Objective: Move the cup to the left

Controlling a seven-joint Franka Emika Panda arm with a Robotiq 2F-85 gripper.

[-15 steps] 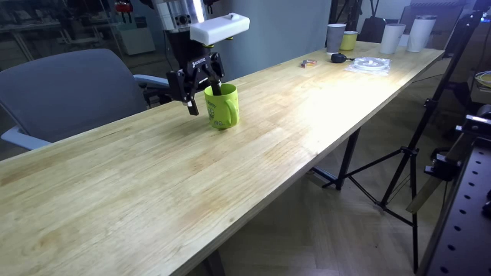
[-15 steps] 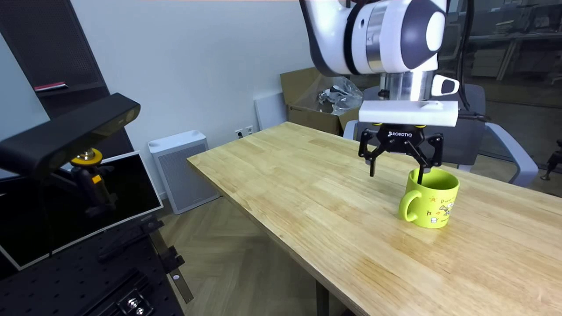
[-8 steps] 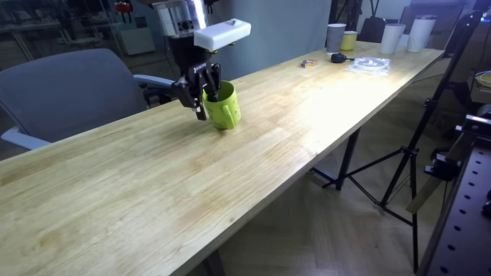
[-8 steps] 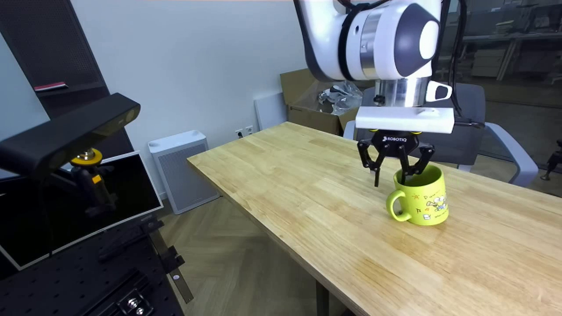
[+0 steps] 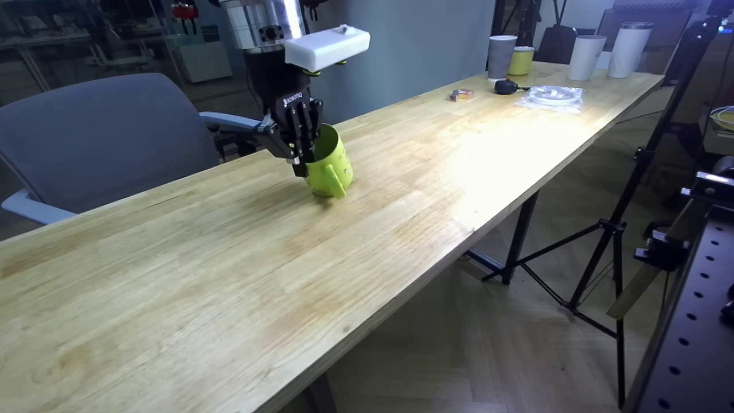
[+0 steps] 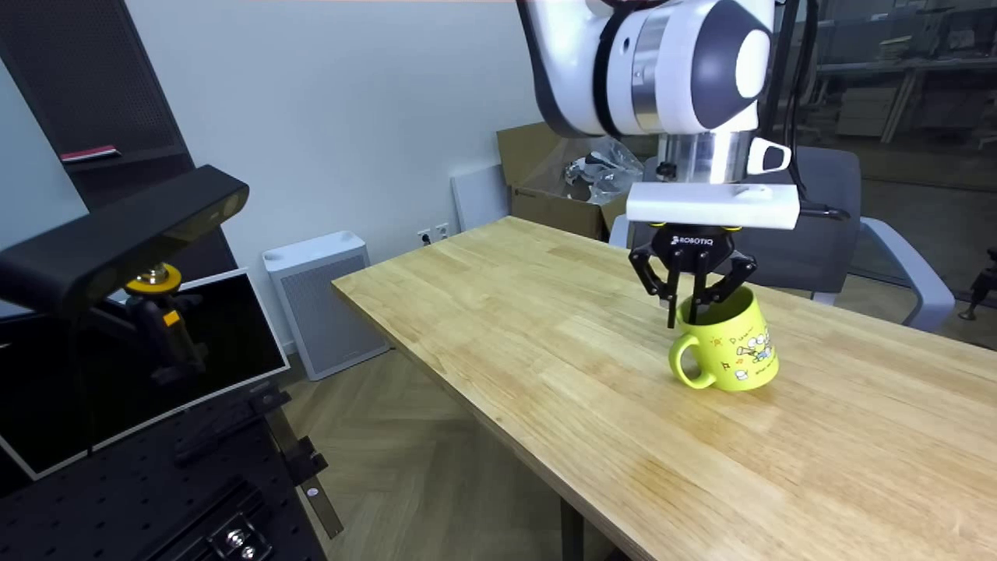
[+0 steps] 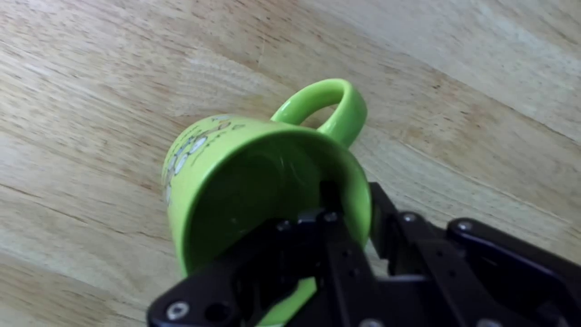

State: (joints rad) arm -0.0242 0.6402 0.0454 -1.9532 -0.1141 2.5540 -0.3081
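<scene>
The lime-green cup (image 6: 736,354) has a handle and small printed drawings; both exterior views show it tilted over the wooden table (image 6: 545,343). My gripper (image 6: 682,318) is shut on the cup's wall. In the wrist view one finger (image 7: 330,195) reaches inside the rim of the cup (image 7: 213,168), and the opposite one lies along the outside, beside the handle (image 7: 352,118). That inner fingertip is partly lost in the dark interior. Whether the base of the cup (image 5: 338,166) still touches the wood I cannot tell.
At the table's far end stand a grey cup (image 5: 501,57), a yellow-green cup (image 5: 520,61) and two white ones. A black item (image 5: 506,86) and a bagged white ring (image 5: 553,96) lie nearer. An office chair (image 5: 109,132) sits against the table's long side.
The jaws have come together on the cup's wall from a wide spread. The cup has shifted leftward in the second exterior view, turned a little and leaned over.
</scene>
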